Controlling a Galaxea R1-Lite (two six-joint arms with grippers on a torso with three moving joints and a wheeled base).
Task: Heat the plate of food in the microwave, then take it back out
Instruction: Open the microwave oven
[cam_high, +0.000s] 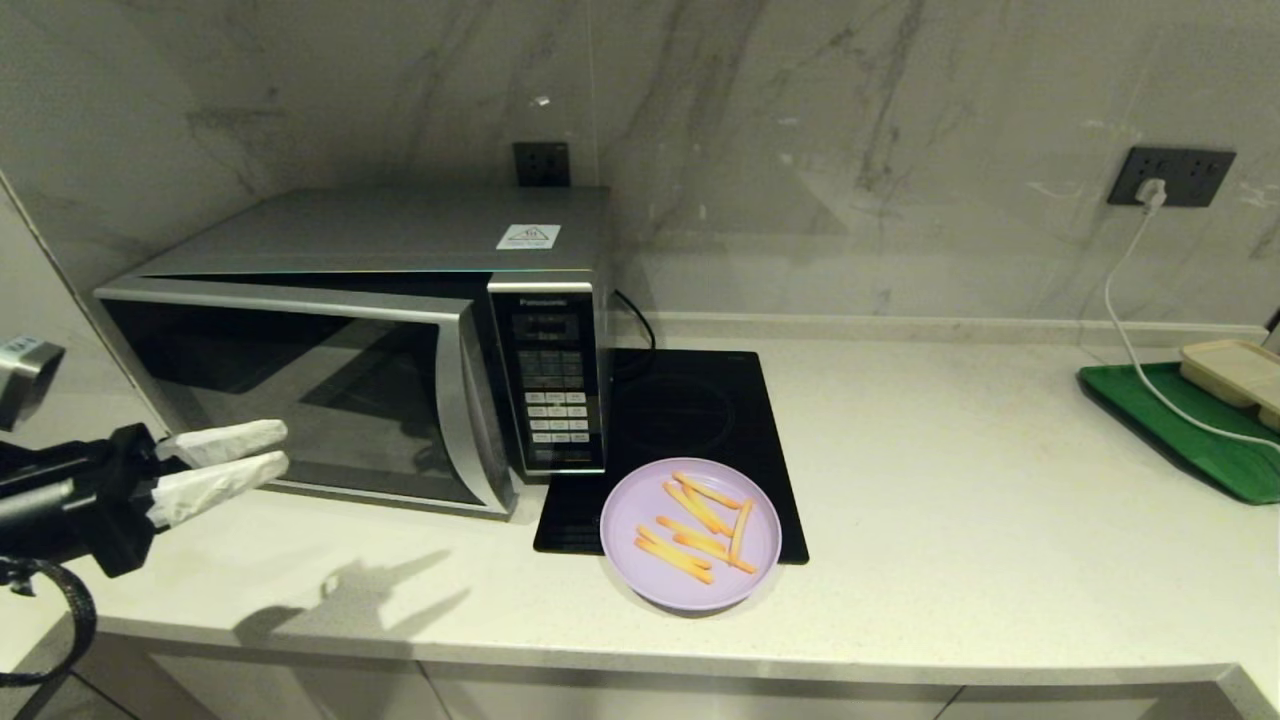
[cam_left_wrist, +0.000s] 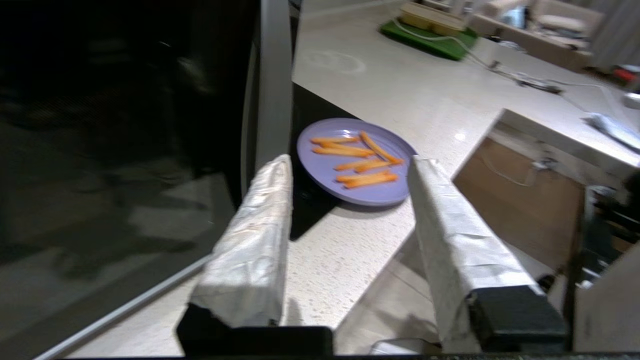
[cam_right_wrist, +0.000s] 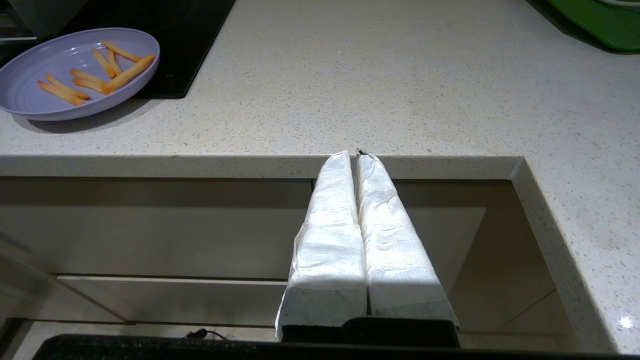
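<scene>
Panasonic microwave (cam_high: 370, 340) door ajar, left claw (cam_high: 280, 447) apart before it, right claw (cam_right_wrist: 356, 156) together, plate of food (cam_high: 690, 532) on counter

A pale speckled stone countertop (cam_high: 950, 480) carried a silver microwave (cam_high: 380, 340), a black induction cooktop (cam_high: 690, 420) and a green tray (cam_high: 1190, 440).

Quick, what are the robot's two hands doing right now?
Left end effector: open, empty, beside the microwave door.
Right end effector: closed, empty.
</scene>
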